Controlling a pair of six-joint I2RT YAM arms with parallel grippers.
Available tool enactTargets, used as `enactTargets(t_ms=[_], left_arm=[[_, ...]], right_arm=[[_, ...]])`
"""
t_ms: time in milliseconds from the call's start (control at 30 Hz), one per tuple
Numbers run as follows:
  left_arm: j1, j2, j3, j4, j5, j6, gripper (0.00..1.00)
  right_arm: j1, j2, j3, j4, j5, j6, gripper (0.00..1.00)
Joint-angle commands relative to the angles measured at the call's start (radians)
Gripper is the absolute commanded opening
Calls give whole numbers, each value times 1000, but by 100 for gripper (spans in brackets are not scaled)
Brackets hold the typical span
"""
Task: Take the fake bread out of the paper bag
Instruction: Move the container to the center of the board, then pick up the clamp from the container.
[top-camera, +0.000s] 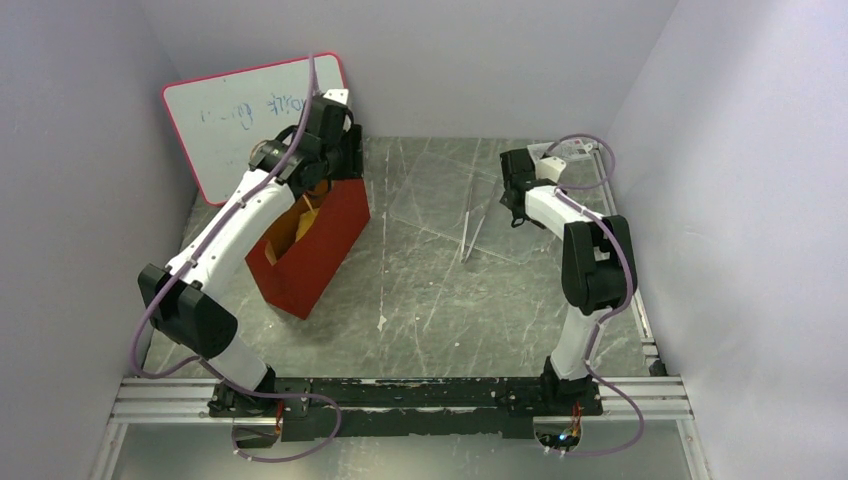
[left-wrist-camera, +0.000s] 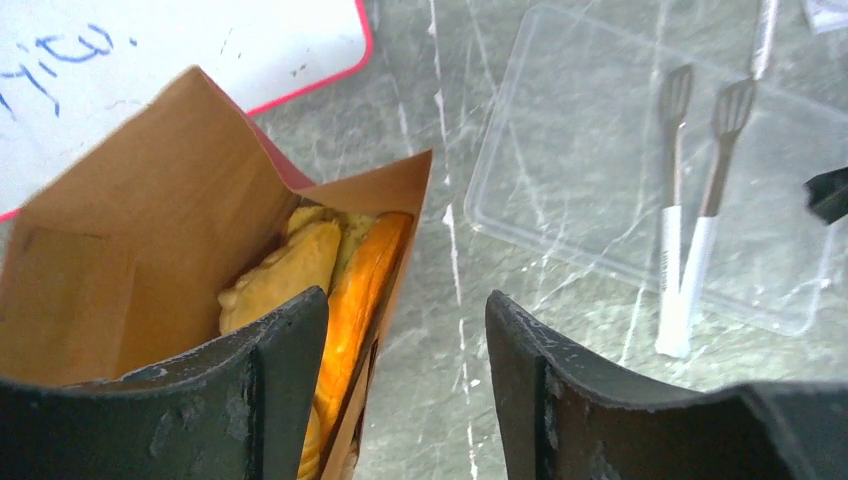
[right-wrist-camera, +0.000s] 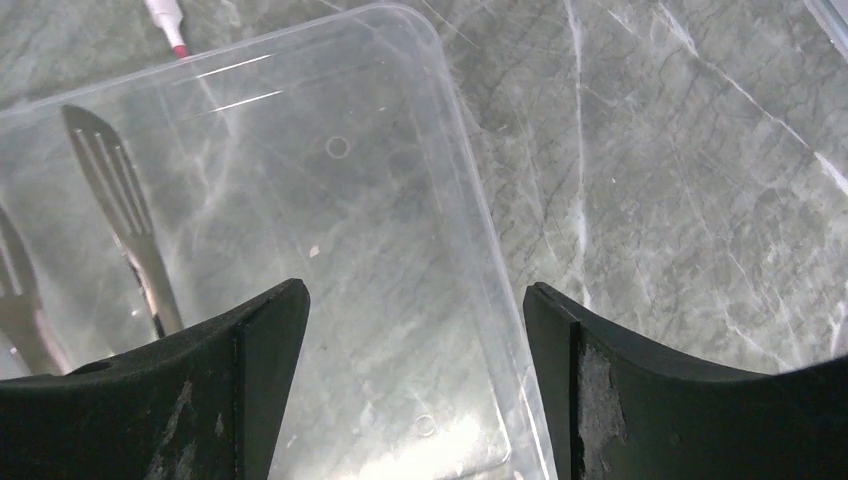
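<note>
The paper bag, red outside and brown inside, stands tilted at the left of the table with its mouth open. In the left wrist view the bag holds the fake bread: a golden-orange loaf and a paler piece beside it. My left gripper is open and empty over the bag's right rim, one finger over the mouth and the other over the table; it is at the bag's far end in the top view. My right gripper is open and empty above a clear tray, far from the bag.
A clear plastic tray lies mid-table, also seen in the top view. Two forks lie on it. A red-edged whiteboard leans at the back left. A marker tip lies beyond the tray. Walls enclose the table.
</note>
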Motion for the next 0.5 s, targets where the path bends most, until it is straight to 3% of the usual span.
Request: enactTargets(t_ms=[0, 167, 267, 367, 467], left_arm=[[-10, -28, 110, -22, 37, -21, 65], [-10, -35, 314, -90, -4, -26, 65], [-10, -66, 386, -108, -132, -13, 67], [1, -153, 336, -77, -274, 9, 71], [66, -222, 246, -66, -303, -4, 72]], right_arm=[[21, -53, 15, -44, 34, -14, 84], [63, -78, 37, -71, 70, -18, 84], [97, -98, 58, -85, 85, -24, 84], [135, -118, 67, -83, 90, -34, 84], [175, -126, 76, -77, 83, -44, 84]])
